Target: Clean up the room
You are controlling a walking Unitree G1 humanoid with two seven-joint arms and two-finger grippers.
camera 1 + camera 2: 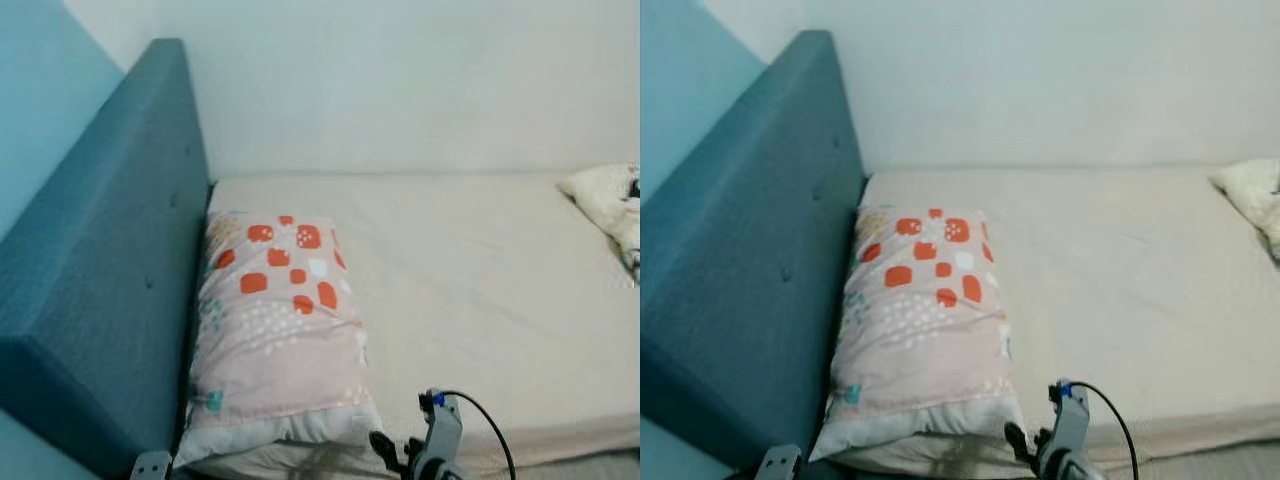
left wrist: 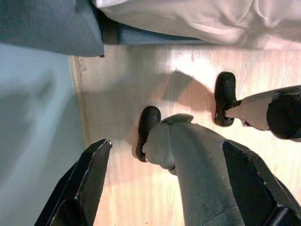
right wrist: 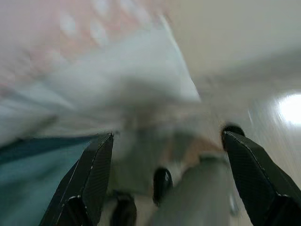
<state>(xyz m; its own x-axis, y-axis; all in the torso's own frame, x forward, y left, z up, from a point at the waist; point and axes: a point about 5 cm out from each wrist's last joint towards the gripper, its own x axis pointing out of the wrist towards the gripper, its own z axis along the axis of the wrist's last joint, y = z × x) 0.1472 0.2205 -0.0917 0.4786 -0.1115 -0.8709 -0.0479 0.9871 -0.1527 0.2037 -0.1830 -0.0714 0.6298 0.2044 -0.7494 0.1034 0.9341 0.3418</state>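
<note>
Jaws apart and empty on both: right gripper (image 3: 167, 188) low at the bed's (image 1: 480, 290) near edge, left gripper (image 2: 164, 188) over the floor. Pillow (image 1: 280, 320) lies just left of the right gripper, long axis along the headboard (image 1: 110, 260); right arm nearer.

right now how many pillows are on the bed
2: a patterned pillow lying against the blue headboard, and a cream pillow at the bed's right edge, cut off by the frame. Others may lie out of view.

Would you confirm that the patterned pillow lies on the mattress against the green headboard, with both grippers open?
Not quite: the headboard is blue, as the left eye view shows. The pillow does lie on the mattress against it, and the left gripper and right gripper are open.
</note>
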